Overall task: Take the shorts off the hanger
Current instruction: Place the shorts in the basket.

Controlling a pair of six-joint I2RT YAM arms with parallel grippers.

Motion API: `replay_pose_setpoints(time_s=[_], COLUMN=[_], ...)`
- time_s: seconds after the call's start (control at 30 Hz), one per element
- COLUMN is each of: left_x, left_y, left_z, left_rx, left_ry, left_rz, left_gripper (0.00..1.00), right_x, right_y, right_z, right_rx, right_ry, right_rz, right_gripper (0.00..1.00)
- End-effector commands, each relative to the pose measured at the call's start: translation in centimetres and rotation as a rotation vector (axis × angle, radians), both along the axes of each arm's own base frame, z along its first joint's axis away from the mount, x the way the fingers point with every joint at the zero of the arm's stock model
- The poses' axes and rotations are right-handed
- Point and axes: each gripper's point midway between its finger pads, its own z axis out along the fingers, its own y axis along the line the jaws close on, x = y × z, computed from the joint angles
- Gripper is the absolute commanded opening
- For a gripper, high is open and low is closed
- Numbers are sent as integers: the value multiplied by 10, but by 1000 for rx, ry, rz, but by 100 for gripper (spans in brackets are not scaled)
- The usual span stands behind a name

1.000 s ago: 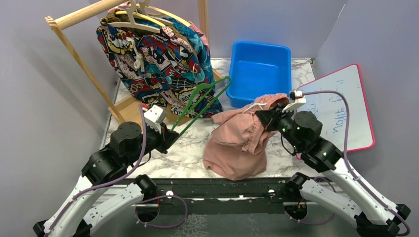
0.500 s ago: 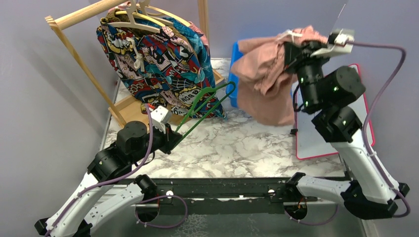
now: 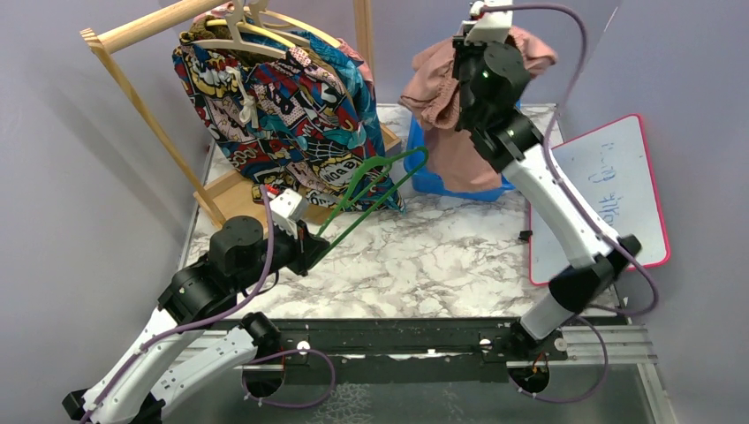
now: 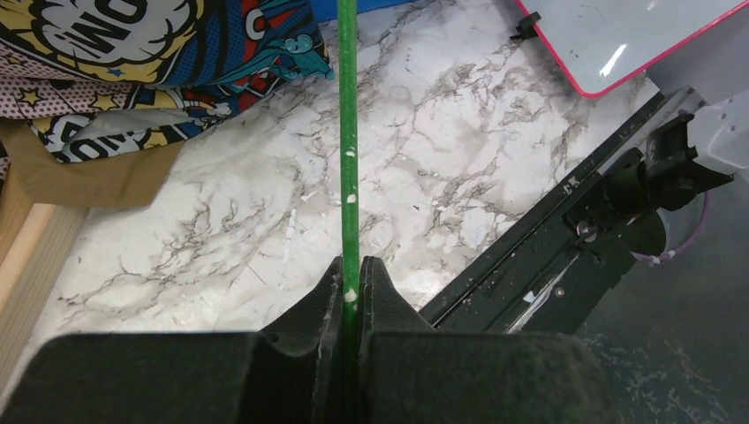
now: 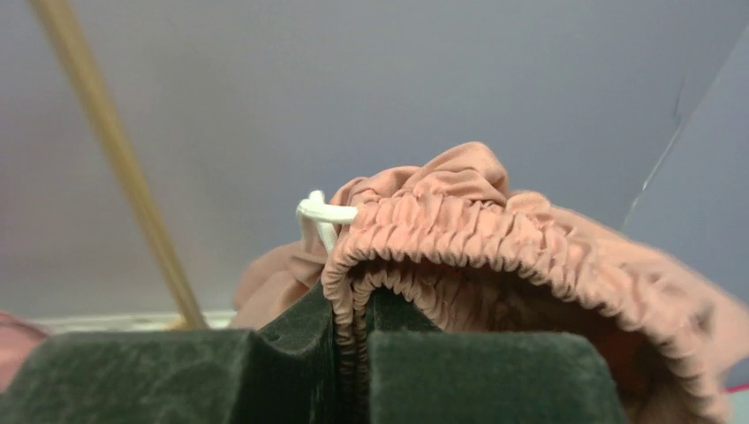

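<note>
The left arm [image 3: 190,296] and the right arm [image 3: 552,199] look the same: long smooth white parts joined by fat round black joints. A thin purple cable [image 3: 267,252] runs along the left arm, and a second one loops beside the right arm. A tiny green light [image 3: 485,75] glows on a black joint of the right arm. Each wrist carries a small white box [image 3: 287,206]. The left hand [image 4: 351,276] and the right hand [image 5: 353,305] each have two dark, blocky fingers with flat inner sides
</note>
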Motion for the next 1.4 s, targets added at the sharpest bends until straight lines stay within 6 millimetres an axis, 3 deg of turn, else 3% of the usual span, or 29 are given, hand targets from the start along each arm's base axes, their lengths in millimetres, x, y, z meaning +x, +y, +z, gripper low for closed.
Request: replay_pose_setpoints(time_s=[0.0, 0.07, 0.27, 0.4, 0.5, 0.57, 0.63, 0.73, 0.83, 0.93, 1.03, 1.1, 1.17, 1.23, 1.37], left_x=[-3, -5, -3, -4, -5, -4, -1, 2, 1, 0, 0, -1, -2, -2, -3], left_y=[-6, -6, -6, -9, -11, -11, -10, -14, -20, -23, -24, -24, -23, -22, -19], left_z=[18, 20, 20, 20, 20, 19, 19, 19, 19, 22, 27, 29, 31, 30, 30], left_rx=[-77, -84, -79, -77, -82, -80, -75, -78, -86, -94, -112, -122, -133, -140, -157], left_ry=[-39, -42, -46, -37, -30, -28, -30, -33, -25, -25, -34, -33, -35, -35, -35], left_rz=[-27, -30, -28, -39, -52, -45, -35, -37, -66, -80, -81, -82, -77, -68, -53], left_gripper=[0, 0, 0, 0, 0, 0, 0, 0, 0, 0, 0, 0, 0, 0, 0], right_x=[55, 72, 105, 139, 163, 176, 180, 178, 164, 145, 136, 135, 139, 143, 160], right_y=[-33, -43, -47, -87, -112, -108, -95, -78, -64, -34, -29, -27, -29, -28, -36], right_z=[-46, -65, -110, -142, -140, -143, -159, -223, -307, -382, -429, -432, -423, -407, -388], right_rx=[104, 132, 151, 218, 277, 266, 281, 317, 353, 349, 329, 314, 297, 271, 229], right_ry=[157, 211, 333, 404, 417, 406, 446, 578, 767, 975, 1113, 1131, 1100, 1057, 1029], right_rz=[15, 6, 9, -126, -100, -65, -2, 61, 99, 254, 263, 275, 270, 296, 255], right_gripper=[1, 1, 1, 1, 1, 1, 1, 1, 1, 1, 3, 9, 38, 53, 70])
